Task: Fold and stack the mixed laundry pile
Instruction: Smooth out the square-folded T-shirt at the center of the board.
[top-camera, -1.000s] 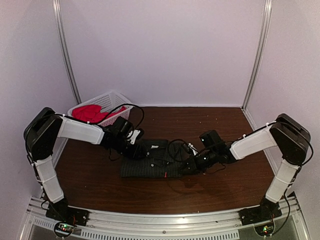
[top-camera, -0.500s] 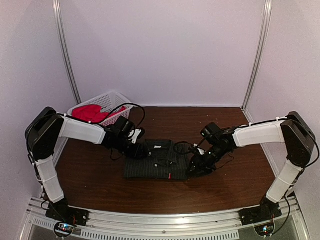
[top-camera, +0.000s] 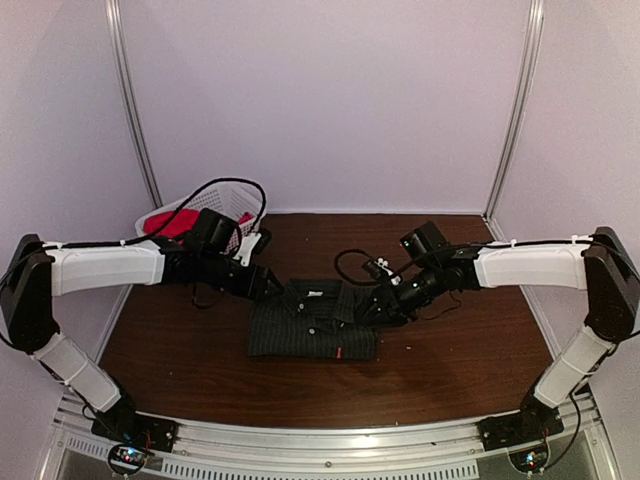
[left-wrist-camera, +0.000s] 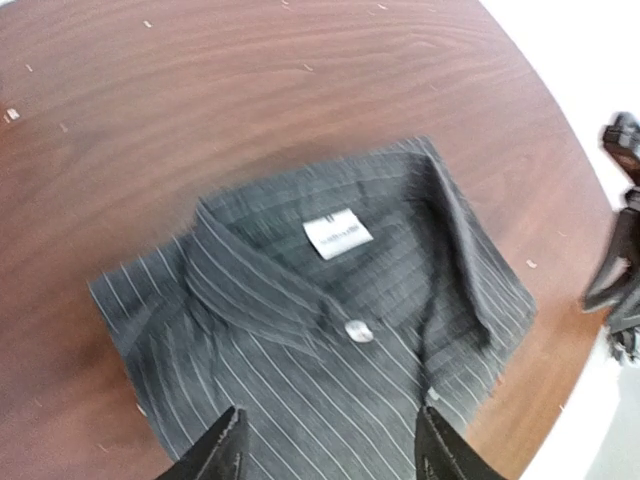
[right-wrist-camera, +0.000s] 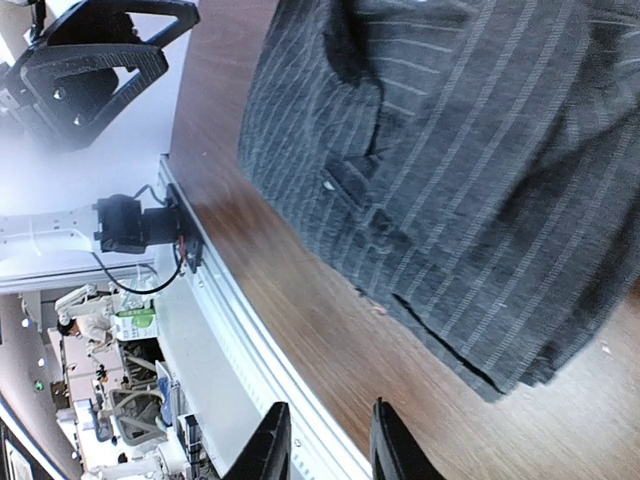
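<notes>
The dark pinstriped shirt (top-camera: 312, 325) is lying folded in the middle of the brown counter (top-camera: 450, 370), collar to the far side, with its white label showing. The left arm is reaching in long and low from the left. Its end effector (left-wrist-camera: 328, 440) is hanging just above the shirt, near the collar, with the fingers (left-wrist-camera: 225, 455) standing well apart and nothing between them. The right arm is stretching in from the right, with its forearm almost level and its wrist bending down toward the right edge of the shirt. Its end effector (right-wrist-camera: 328, 430) is showing a narrow gap and is gripping nothing. The red-pink T-shirt (top-camera: 168, 222) is sitting in the white basket (top-camera: 235, 190) at the far left corner.
</notes>
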